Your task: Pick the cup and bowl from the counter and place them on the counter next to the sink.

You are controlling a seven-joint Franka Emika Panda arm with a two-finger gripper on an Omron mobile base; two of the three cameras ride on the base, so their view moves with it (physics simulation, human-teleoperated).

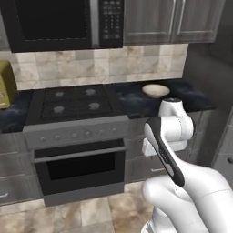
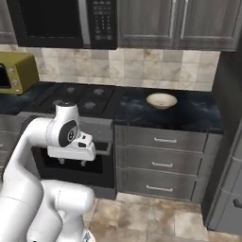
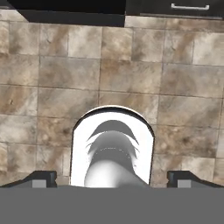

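Counter (image 2: 198, 118): glossy black marble run right of the gas stove (image 1: 75, 103), over grey drawers, with a yellow toaster (image 2: 16, 71) on the far left stretch; the bowl (image 2: 161, 100), cream inside with a golden-brown rim, sits alone on it near the tiled backsplash. Gripper (image 3: 112, 178): jaws spread wide, empty, folded low in front of the oven and aimed at the floor tiles. Handling advice: raise the hand above counter height first, then descend on the bowl's near rim, one finger inside and one outside.
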